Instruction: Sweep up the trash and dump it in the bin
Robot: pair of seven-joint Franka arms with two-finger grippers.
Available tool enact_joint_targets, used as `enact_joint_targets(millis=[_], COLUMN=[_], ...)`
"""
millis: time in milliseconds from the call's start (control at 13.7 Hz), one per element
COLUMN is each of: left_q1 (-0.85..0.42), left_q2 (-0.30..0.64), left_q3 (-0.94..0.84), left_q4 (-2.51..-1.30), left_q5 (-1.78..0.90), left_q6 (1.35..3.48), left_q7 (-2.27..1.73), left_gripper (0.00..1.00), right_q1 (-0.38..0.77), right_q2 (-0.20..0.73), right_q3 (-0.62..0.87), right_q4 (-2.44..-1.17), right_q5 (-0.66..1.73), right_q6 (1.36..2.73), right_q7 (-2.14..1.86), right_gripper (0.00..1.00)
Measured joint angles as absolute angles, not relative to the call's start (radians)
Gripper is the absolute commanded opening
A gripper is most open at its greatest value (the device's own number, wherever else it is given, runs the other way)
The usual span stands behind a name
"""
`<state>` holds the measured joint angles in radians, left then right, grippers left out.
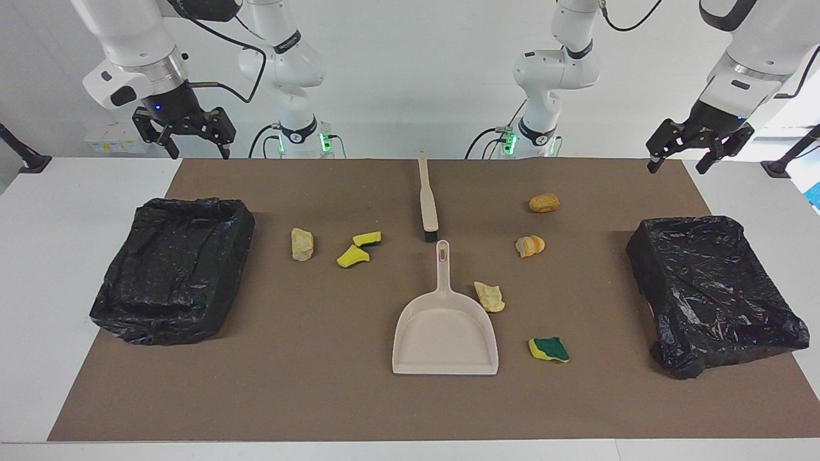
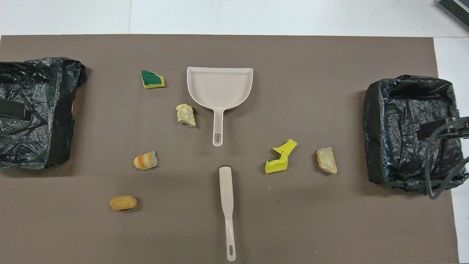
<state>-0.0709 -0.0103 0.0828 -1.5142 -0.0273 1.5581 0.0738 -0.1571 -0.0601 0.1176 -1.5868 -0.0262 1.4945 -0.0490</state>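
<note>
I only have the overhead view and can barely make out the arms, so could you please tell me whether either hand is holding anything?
Observer: No. The right hand is open and empty.
Operator: And the left one, please?
Observer: The left hand is open and empty too.
Operator: From above they seem to overlap the bins. Are they touching them?
Observer: Neither is. Both hang high in the air, clear of the right arm's bin and the left arm's bin.
</note>
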Motion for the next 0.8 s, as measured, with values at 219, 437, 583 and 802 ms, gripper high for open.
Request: enact_joint_targets(millis=[219,437,583,802], left_q1=[-0.071,-0.071,-0.071,-0.071], left_q2=[-0.01,-0.01,-0.01,-0.01], left_q3=[0.083,0.082,0.082,0.079], left_q4=[-1.514,-1.514,-1.514,-1.514], left_q5=[-0.027,-0.027,-0.027,-0.027], left_q6=[1.558,1.558,1.558,1.558], left_q7=[0.074,0.073,0.073,0.073], left_gripper=[1.0,1.0,1.0,1.0], right_q1=[-0.157,-0.157,-0.157,-0.157], right_q2=[-0.06,-0.061,-0.065,-0.071], right_q3=[0.118,0.118,0.118,0.119], right_q4=[-1.587,-1.589,-1.595,-1.6], right_q5=[-0.026,-0.026,-0.026,-0.026], right_q6=[1.494,1.493,1.493,1.492], right_q7=[-0.049,-0.049,-0.049,-0.049], right_gripper=[1.0,1.0,1.0,1.0])
